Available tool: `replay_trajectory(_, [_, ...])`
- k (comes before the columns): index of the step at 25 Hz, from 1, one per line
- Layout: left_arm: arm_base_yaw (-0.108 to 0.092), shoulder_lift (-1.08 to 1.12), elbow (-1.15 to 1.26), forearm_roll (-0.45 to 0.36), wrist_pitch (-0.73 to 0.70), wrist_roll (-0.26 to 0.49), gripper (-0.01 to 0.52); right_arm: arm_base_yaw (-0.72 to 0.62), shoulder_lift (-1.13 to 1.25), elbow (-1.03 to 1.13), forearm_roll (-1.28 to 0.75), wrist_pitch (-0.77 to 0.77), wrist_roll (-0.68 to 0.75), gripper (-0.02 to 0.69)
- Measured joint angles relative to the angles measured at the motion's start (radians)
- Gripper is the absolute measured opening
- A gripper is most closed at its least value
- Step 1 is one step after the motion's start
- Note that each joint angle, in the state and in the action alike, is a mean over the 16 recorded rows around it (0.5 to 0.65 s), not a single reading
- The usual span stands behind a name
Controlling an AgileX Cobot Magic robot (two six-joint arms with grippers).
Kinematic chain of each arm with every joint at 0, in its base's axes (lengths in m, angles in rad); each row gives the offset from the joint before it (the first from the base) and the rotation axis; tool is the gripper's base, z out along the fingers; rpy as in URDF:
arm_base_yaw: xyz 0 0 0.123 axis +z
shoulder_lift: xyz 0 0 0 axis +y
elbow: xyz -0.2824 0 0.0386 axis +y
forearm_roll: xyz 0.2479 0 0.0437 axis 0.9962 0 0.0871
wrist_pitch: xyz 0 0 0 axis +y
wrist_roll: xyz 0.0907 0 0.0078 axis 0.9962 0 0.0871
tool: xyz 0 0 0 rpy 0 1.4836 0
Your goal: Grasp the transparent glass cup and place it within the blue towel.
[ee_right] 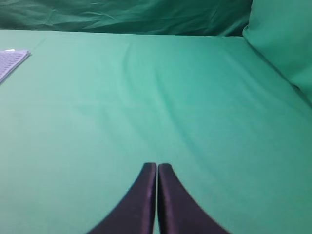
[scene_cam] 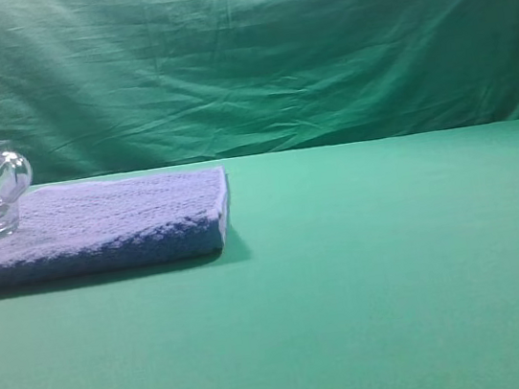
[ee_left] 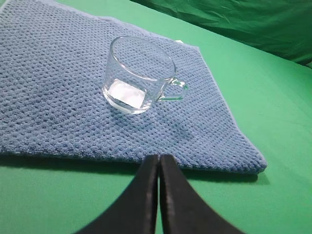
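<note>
The transparent glass cup (ee_left: 140,75), smooth, thick-based, with a loop handle, stands upright on the knobbly woven blue towel (ee_left: 58,102), well inside its edges. The towel lies flat on the green cloth-covered bench (scene_cam: 396,272). Both the left claw (ee_left: 159,161) and right claw (ee_right: 156,168) are closed, holding nothing.

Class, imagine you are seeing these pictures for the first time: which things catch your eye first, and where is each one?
The blue towel stands out first, lying flat on the green cloth at the left of the high view. The transparent glass cup stands upright on it, its handle pointing toward the towel's right edge. Both dark tools, left tool and right tool, are shut and hold nothing.
</note>
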Motion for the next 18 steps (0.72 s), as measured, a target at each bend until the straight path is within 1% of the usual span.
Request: replay_trajectory(18, [0.0, 0.0, 0.0, 0.0, 0.0, 0.0, 0.0, 0.0, 0.0, 0.0, -0.003, 0.003, 0.0, 0.0])
